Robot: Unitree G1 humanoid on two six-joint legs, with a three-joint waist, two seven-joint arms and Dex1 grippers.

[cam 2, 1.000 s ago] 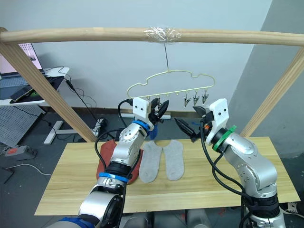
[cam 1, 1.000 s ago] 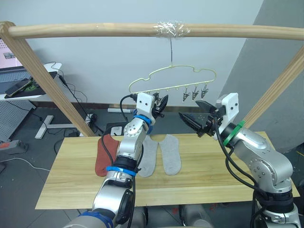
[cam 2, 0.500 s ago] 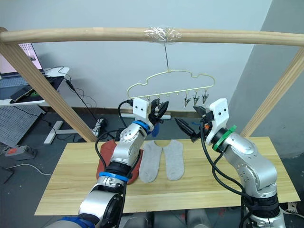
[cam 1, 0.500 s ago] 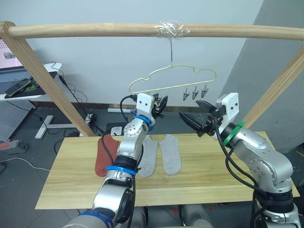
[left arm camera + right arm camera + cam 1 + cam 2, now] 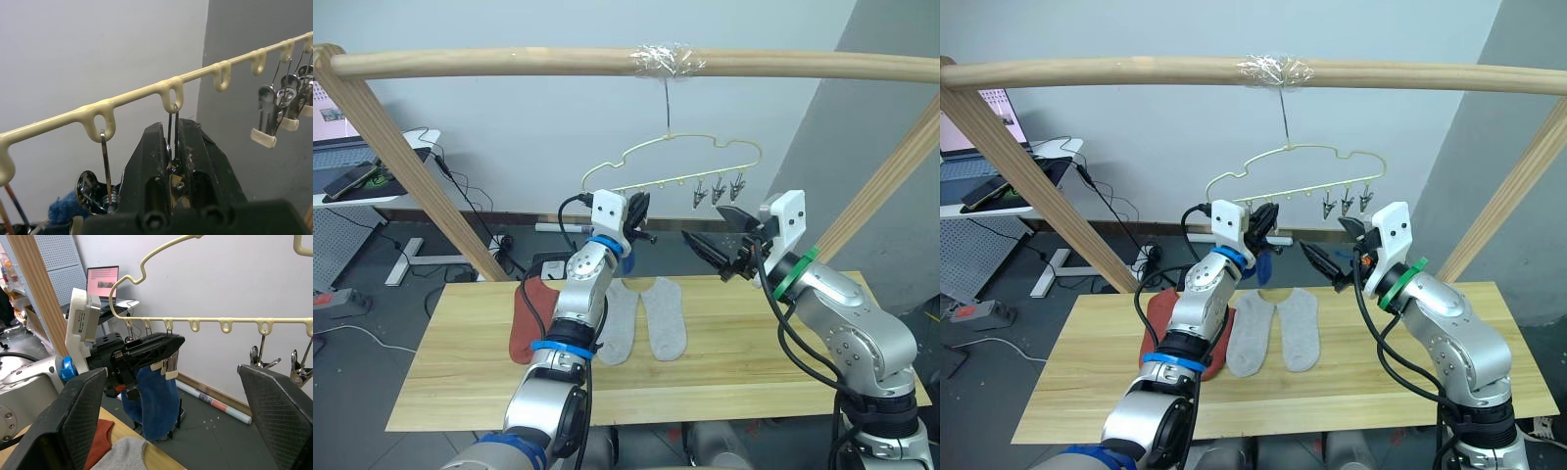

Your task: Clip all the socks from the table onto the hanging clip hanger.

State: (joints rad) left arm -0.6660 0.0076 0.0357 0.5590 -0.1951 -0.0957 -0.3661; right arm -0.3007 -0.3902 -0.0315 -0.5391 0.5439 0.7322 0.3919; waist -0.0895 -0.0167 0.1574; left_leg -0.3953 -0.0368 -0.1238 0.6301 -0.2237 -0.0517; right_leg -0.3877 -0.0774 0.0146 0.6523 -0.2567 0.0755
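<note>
On the far left of the table [image 5: 460, 372] you see one rust-red sock [image 5: 523, 323]; only one edge of red fabric is clear, so I cannot tell if a second one lies under it. Next come two light grey socks [image 5: 663, 318], flat, side by side, with the long axis going from near to far.

Above them your left gripper [image 5: 1265, 221] is raised to the clip hanger [image 5: 674, 166]. Its fingers are closed on a metal clip [image 5: 171, 122] that hangs from the third loop of the hanger's bar, and a blue sock [image 5: 151, 401] hangs straight down just under the fingers, long axis vertical. I count one blue sock here; whether it is doubled I cannot tell.

Three free clips [image 5: 717, 190] hang together at the right end of the bar.

Your right gripper [image 5: 705, 240] waits right of the blue sock, fingers wide apart and holding nothing. It is the nearer arm to those free clips, which lie just above and beyond its fingertips.
</note>
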